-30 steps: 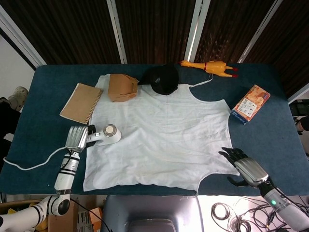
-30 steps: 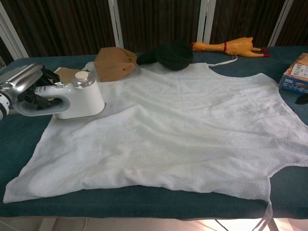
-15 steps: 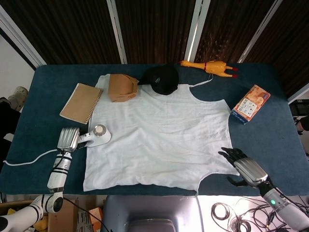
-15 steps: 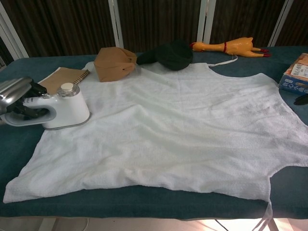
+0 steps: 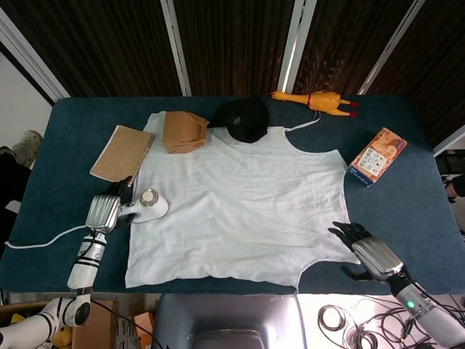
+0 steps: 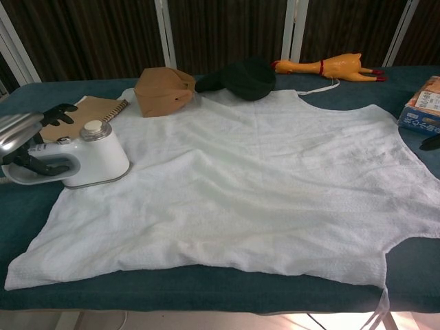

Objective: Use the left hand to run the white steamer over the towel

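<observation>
steamer (image 5: 149, 204): sits on towel's (image 5: 247, 211) left edge, beside notebook (image 5: 122, 153)
left hand (image 5: 104, 211): I've got fingers spread above the handle, grip looks released
right hand (image 5: 370, 255): idle near right corner, holds nothing, fingers apart
progress: pass looks finished, letting go left

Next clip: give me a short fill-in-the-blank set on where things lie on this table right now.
1. The white steamer sits at the towel's ______ edge, seen from the head view.
2. The spiral notebook lies on the table beside the ______ paper bag.
3. The rubber chicken lies along the table's ______ edge.
4. The right hand rests near the towel's corner and holds ______.

Missing words: left; brown; far; nothing
</observation>
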